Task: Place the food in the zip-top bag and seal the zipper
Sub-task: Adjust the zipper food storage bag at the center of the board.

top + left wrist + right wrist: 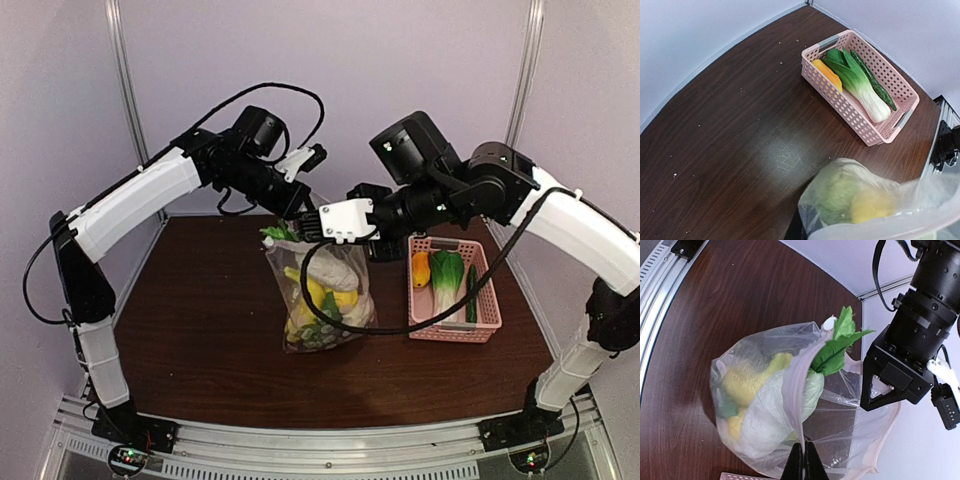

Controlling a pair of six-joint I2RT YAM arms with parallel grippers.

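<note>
No legible text, label, brand, number or sign in any of the three views. Nothing readable on the zip-top bag, on the pink basket, or on the left arm cover.

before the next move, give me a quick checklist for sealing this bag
1. right gripper shut on the zip-top bag edge: ok
2. left gripper holding the far edge: cannot tell
3. zipper line free: not ok, leafy greens poke out of the mouth
4. all food bagged: not ok, bok choy, cucumber and orange piece lie in the pink basket
5. bag bottom resting on the table: ok
</note>
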